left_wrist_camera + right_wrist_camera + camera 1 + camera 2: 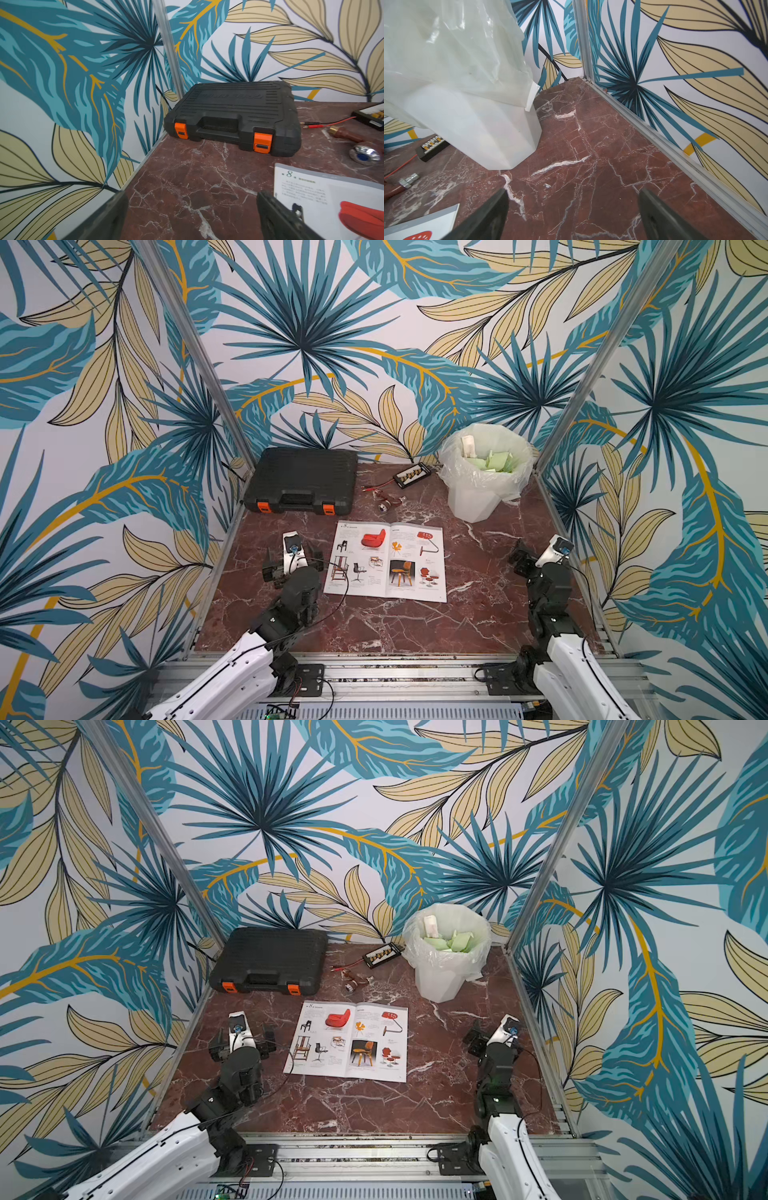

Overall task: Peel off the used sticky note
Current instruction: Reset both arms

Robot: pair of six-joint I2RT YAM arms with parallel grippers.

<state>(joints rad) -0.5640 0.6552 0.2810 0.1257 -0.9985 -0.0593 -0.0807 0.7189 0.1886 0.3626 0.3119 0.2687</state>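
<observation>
Jaws on both arms are sitting released and empty beside the note-free magazine (388, 562), so peeling seems done; next needs no grasp.

Tabletop (374, 626) bare front & both sides of magazine (386, 562); toolcase (301, 485), bin (484, 489) block rear corners.

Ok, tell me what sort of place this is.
Probably a robot test booth, not a real room: leaf-print panels on aluminium posts box in a marble-look tabletop, and the left arm and right arm are bolted to a rail at its front edge.
</observation>
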